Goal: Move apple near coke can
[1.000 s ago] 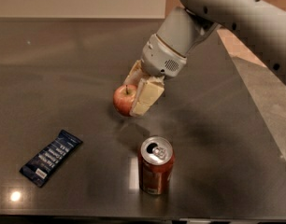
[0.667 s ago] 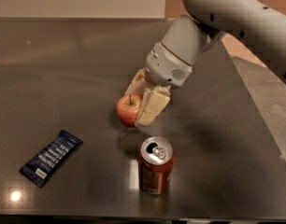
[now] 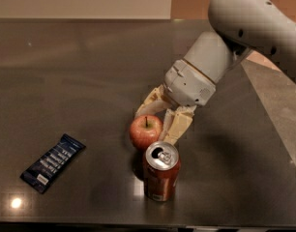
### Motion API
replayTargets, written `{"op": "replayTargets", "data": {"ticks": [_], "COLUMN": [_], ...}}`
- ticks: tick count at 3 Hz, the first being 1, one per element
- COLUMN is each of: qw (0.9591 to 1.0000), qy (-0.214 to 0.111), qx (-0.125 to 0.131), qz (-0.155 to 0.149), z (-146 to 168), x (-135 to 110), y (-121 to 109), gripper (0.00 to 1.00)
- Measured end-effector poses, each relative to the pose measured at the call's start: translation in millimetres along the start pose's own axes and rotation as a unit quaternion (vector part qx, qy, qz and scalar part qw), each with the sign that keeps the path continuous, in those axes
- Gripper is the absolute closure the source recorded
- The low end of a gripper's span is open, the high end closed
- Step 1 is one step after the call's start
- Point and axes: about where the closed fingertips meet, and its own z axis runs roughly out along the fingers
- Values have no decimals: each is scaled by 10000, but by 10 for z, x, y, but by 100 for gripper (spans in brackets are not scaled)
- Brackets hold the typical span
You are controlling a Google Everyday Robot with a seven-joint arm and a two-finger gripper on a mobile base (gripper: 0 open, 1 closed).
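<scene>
The gripper, still clamping the apple between its fingers, is carrying it forward across the table, so it is now sitting just behind the can.

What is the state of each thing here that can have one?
apple: held just above the table, stem up, close behind the coke can.
coke can: upright, top looks opened.
snack wrapper: lying flat, far left, apart.
pincer: low, at the apple.
</scene>
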Motion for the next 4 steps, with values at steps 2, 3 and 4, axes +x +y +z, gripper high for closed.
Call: {"op": "replayTargets", "data": {"ticks": [2, 3, 4], "qw": [9988, 9987, 9990], "qy": [-287, -302, -336], "qx": [359, 412, 288], "qz": [-189, -77, -26], "z": [-487, -551, -469], "x": [191, 319, 383], "y": [230, 298, 330], "gripper": [100, 100, 100]}}
